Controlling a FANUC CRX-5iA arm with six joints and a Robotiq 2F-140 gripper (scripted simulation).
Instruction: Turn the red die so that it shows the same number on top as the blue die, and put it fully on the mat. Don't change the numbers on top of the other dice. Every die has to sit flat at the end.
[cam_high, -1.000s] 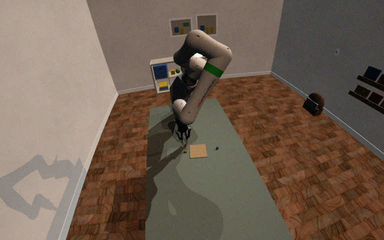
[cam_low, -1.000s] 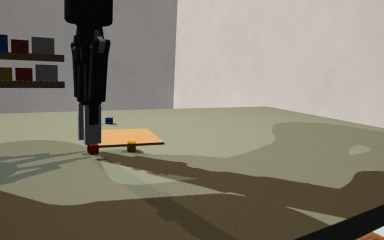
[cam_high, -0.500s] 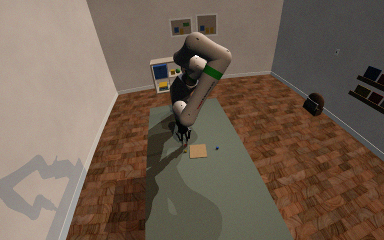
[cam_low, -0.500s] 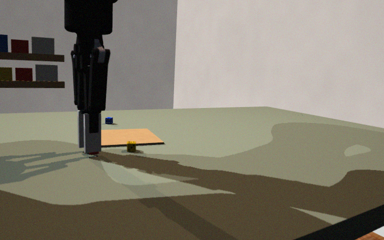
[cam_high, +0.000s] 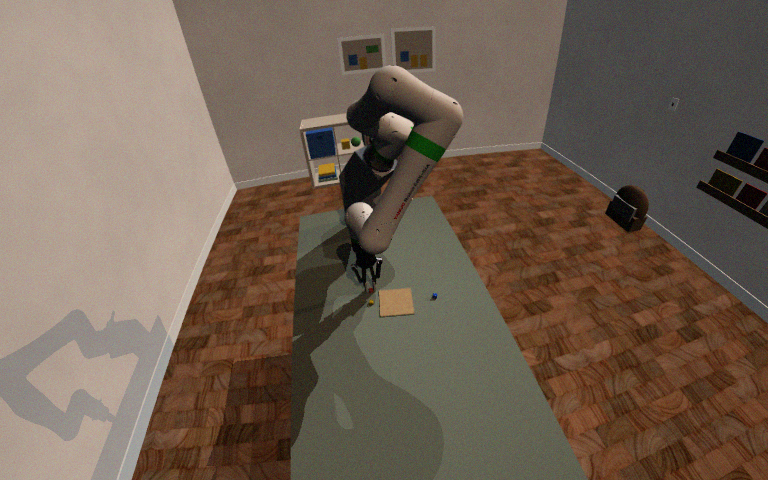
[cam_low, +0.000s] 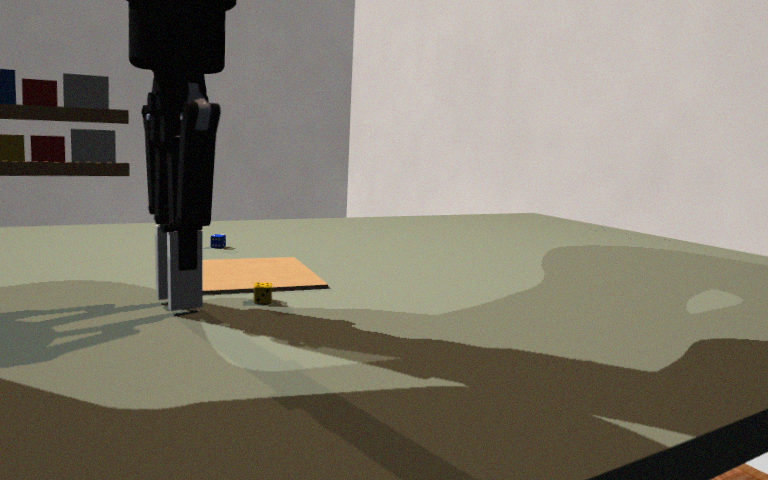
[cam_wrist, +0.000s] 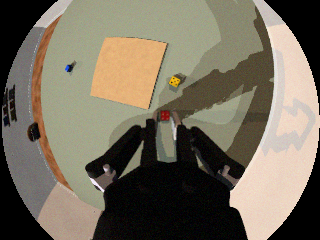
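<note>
The red die (cam_wrist: 164, 115) lies on the green table top, left of the tan mat (cam_high: 396, 301), and also shows in the top view (cam_high: 370, 289). My gripper (cam_wrist: 164, 117) is lowered to the table with its fingertips on either side of the red die. The fingers stand a narrow gap apart and do not clamp the die. In the exterior view the fingers (cam_low: 178, 302) reach the surface and hide the red die. The blue die (cam_low: 218, 241) sits beyond the mat (cam_low: 257, 273). The yellow die (cam_low: 262, 292) sits just off the mat's near edge, a short way from my gripper.
The arm's long shadow runs across the table. The mat (cam_wrist: 128, 72) lies between the blue die (cam_wrist: 68, 67) and the yellow die (cam_wrist: 175, 82). A shelf unit (cam_high: 331, 148) stands at the back wall behind the arm's base.
</note>
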